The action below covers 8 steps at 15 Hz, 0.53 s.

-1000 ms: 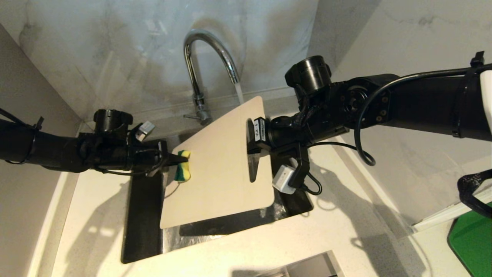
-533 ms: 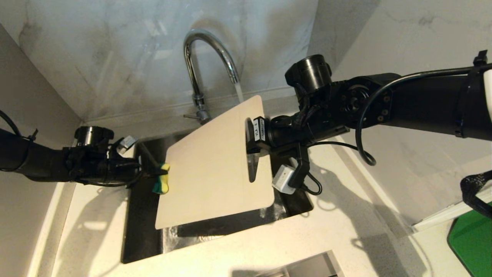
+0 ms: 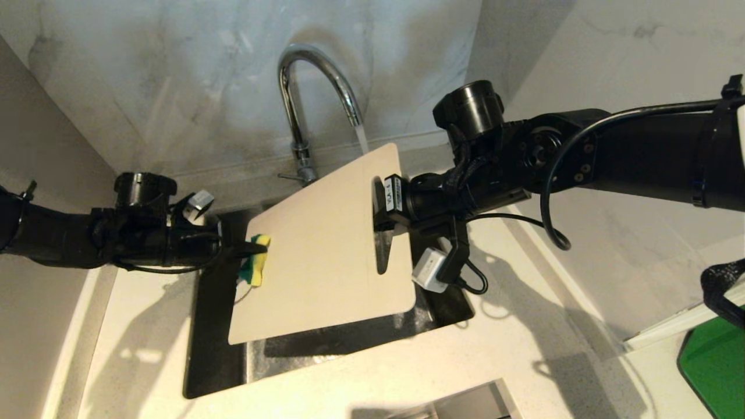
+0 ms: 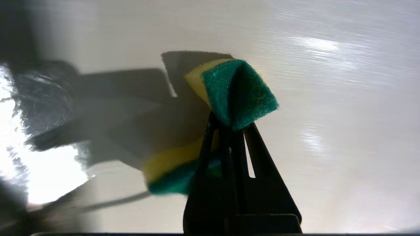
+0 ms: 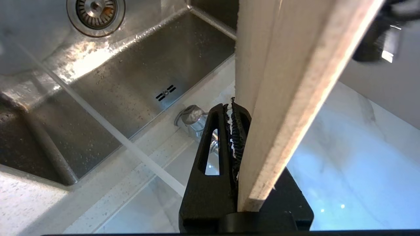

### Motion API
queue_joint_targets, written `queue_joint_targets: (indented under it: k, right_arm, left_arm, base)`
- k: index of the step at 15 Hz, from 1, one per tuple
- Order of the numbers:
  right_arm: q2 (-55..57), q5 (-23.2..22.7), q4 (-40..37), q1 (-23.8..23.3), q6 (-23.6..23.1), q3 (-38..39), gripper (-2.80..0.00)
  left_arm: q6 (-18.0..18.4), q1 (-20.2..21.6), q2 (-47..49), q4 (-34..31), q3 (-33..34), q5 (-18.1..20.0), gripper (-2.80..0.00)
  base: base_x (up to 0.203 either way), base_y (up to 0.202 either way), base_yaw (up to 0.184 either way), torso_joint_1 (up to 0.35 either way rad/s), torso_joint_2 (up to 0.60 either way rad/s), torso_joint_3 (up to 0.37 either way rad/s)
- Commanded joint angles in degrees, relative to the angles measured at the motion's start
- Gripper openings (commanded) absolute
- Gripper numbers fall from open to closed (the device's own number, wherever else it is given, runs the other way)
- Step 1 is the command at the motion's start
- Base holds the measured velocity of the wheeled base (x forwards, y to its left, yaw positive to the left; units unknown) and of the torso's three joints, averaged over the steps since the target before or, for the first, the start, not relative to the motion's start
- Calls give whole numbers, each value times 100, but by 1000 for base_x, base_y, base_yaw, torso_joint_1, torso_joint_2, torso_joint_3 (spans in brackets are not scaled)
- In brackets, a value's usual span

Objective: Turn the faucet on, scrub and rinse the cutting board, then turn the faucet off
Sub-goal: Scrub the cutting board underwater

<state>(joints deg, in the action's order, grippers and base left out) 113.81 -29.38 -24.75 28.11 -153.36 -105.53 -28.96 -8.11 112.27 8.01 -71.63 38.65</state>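
Against the board (image 3: 326, 244), the left hand (image 3: 256, 250) clamps a sponge (image 3: 255, 269) mid-scrub while the right hand (image 3: 384, 212) pinches the board's slot edge (faucet (image 3: 317, 87) running); next, another firm stroke across.

The right gripper (image 5: 237, 131) clamps the cutting board (image 5: 288, 82), its dark toothed fingers (image 5: 213, 137) pressed against the board's face, the pale edge running away from the wrist. Beyond the fingertips lies the steel sink (image 5: 131, 75), its round drain (image 5: 95, 7) farthest from the gripper and an overflow slot on the near wall. A thin stream of water (image 5: 108, 126) crosses beside the fingers. Just past the tips sits a shiny round fitting, probably the faucet (image 5: 192, 117) base.
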Motion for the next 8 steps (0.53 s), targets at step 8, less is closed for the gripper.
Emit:
queue_joint_targets:
  k: [8]
  right_arm:
    - [-70,-15,-21,1,-19,49,-280]
  left_arm:
    - [-1186,-2203,-927,25,-139,-691,-280]
  base:
    - [0,0,0,0,0,0]
